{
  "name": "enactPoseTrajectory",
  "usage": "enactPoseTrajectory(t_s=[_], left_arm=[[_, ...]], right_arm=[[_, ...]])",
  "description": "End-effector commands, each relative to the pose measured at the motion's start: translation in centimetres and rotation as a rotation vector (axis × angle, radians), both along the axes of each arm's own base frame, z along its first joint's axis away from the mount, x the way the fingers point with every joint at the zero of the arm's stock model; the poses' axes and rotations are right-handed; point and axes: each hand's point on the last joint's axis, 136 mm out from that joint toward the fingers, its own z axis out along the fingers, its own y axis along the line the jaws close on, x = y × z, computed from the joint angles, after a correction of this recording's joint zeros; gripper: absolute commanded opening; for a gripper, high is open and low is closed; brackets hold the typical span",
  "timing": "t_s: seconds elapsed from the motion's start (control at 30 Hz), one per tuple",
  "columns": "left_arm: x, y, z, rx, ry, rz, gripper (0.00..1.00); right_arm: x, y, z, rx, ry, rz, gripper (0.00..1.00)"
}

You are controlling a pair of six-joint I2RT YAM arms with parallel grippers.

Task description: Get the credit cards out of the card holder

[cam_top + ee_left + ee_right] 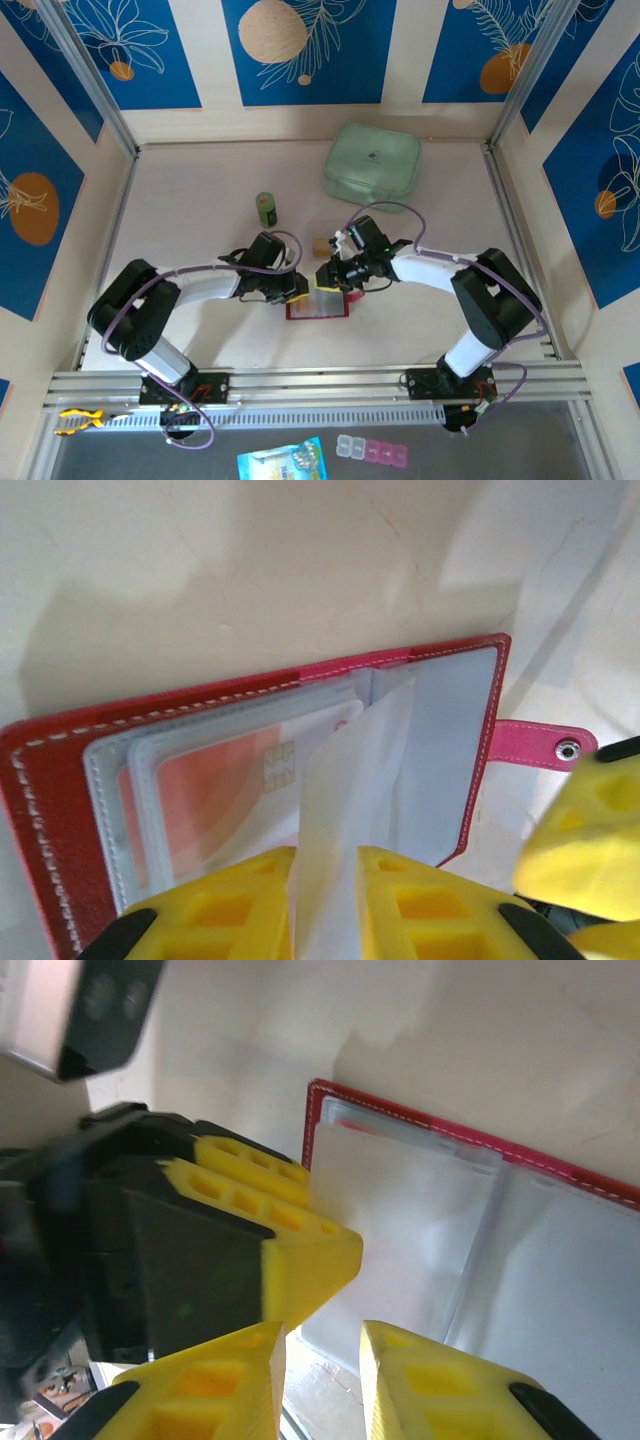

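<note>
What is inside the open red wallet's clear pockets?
An orange-tan card with a gold chip lies in a left pocket of the red card holder. The pale clear sleeve between the left gripper's open fingers covers its right edge; the edge of another orange-red card shows beneath.

Stitched red leather-look card holder (40, 810) with glossy clear plastic pockets (440, 740); matt pale tabletop (200, 570)

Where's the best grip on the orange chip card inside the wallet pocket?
Probably the chip end of the orange card, approached from the centre-fold side: it lies flat in the card holder's clear pocket, other edges sleeved, that end nearest the opening.
</note>
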Motion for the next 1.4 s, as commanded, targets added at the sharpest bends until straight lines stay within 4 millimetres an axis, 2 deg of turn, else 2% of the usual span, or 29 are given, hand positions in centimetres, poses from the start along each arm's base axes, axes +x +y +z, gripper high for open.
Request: enactPoseTrajectory(t_s=[0.0, 0.27, 0.43, 0.63, 1.0, 1.37], left_arm=[[0.0, -1.4, 2.2, -0.048, -0.02, -0.031, 0.24], [0.0, -3.5, 3.4, -0.067, -0.039, -0.063, 0.3], [0.1, -5.1, 4.2, -0.08, -0.054, -0.091, 0.36], [0.0, -6.8, 4.0, -0.079, -0.05, -0.127, 0.43], [0.0, -8.7, 3.5, -0.089, -0.042, -0.161, 0.49], [0.4, -7.5, 3.7, -0.05, -0.073, -0.151, 0.46]], right_arm=[[0.0, -1.5, 0.6, -0.032, -0.01, -0.032, 0.28], [0.8, -4.2, 2.7, -0.042, -0.06, -0.111, 0.29], [1.2, -6.6, 3.3, -0.081, -0.059, -0.193, 0.31], [1.1, -8.1, 4.4, -0.074, -0.077, -0.236, 0.36], [0.5, -8.8, 5.0, -0.067, -0.079, -0.245, 0.41], [0.4, -8.2, 4.5, -0.039, -0.049, -0.235, 0.39]])
